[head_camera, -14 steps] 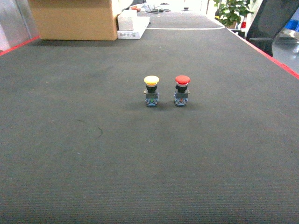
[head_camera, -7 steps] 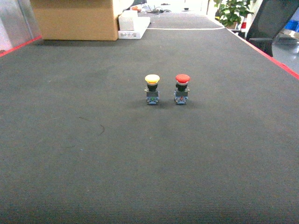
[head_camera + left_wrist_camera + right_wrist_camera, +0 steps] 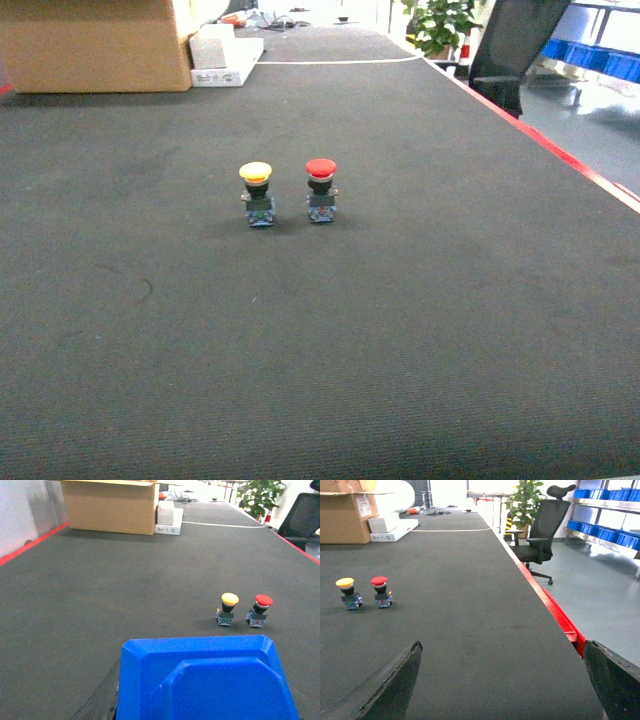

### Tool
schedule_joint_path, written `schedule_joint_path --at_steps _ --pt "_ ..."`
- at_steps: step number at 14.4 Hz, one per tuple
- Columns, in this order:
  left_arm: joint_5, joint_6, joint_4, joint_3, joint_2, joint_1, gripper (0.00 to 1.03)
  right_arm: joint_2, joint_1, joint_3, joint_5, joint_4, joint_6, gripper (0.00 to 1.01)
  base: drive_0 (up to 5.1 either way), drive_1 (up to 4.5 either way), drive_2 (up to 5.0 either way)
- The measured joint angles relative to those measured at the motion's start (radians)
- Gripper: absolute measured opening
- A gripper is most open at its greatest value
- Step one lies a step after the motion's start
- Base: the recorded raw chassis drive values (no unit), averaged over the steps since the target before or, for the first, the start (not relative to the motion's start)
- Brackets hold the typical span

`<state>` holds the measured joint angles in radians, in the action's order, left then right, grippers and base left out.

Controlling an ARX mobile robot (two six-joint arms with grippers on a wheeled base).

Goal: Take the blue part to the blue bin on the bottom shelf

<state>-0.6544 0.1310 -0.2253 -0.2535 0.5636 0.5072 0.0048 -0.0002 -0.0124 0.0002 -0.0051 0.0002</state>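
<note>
Blue part [image 3: 207, 680] held at the left hand, above the dark desk [image 3: 420, 330].
Beyond it stand a yellow push-button [image 3: 229, 608] and a red push-button [image 3: 261, 610], side by side. Right hand [image 3: 500, 680]: fingers spread apart, nothing between them.

The blue part [image 3: 207, 680] is smooth blue plastic with cut corners and a raised middle panel. It fills the low edge of my left wrist view, before the dark mat [image 3: 100, 590]; its lower end is cut off.
</note>
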Motion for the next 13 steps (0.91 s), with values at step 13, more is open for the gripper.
schedule_joint_path --at_steps 13 --pt "0.000 0.000 0.000 0.000 0.000 0.000 0.44 0.000 0.000 0.000 0.000 0.000 0.000 0.98 -1.5 -1.52 -1.5"
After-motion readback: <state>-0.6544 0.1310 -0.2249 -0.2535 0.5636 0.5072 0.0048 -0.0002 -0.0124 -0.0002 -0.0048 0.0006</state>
